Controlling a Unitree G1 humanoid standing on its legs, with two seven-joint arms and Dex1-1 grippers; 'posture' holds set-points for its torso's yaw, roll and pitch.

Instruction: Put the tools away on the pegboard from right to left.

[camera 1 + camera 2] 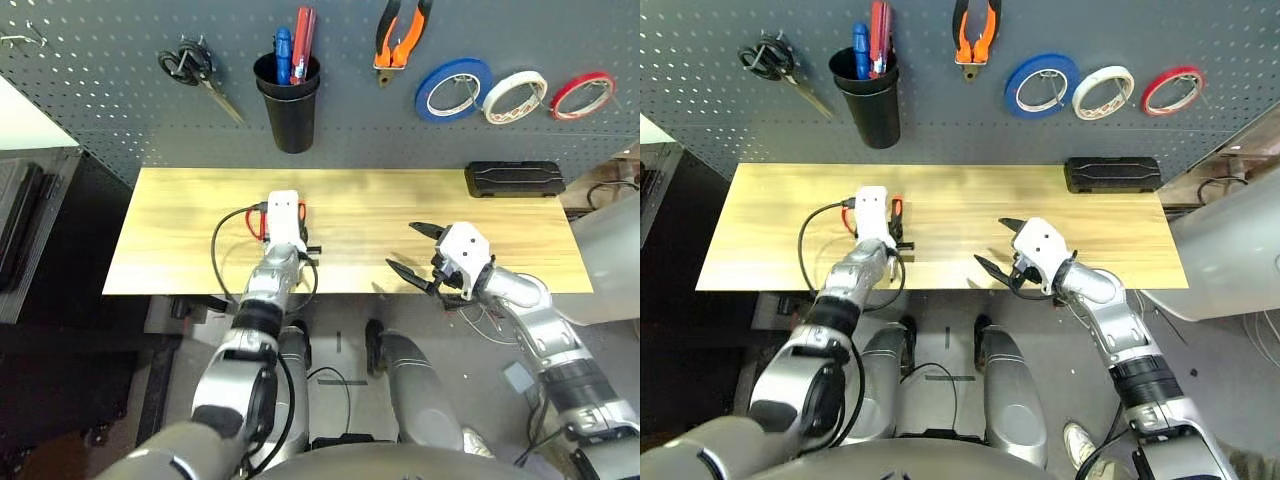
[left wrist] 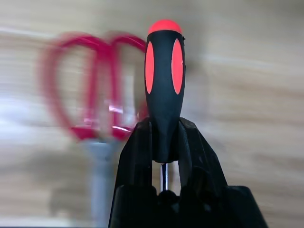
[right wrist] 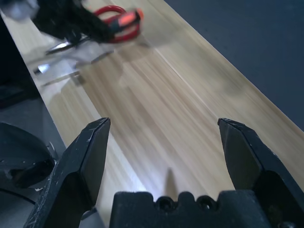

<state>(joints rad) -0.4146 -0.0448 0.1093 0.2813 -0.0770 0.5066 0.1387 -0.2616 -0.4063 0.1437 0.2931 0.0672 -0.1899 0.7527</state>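
Observation:
My left gripper is shut on the slim black-and-orange screwdriver, gripping the base of its handle just above the wooden table. The red-handled scissors lie flat on the table right beside it and show as a red edge next to the left gripper. My right gripper hovers open over the table's front right with nothing between its fingers. On the pegboard, the orange-handled pliers and the whitish tape roll hang on hooks.
A black cup on the board holds a blue-handled and a red-handled tool. Black-handled scissors hang to its left. Blue and red tape rolls flank the whitish one. A black case lies at the table's back right.

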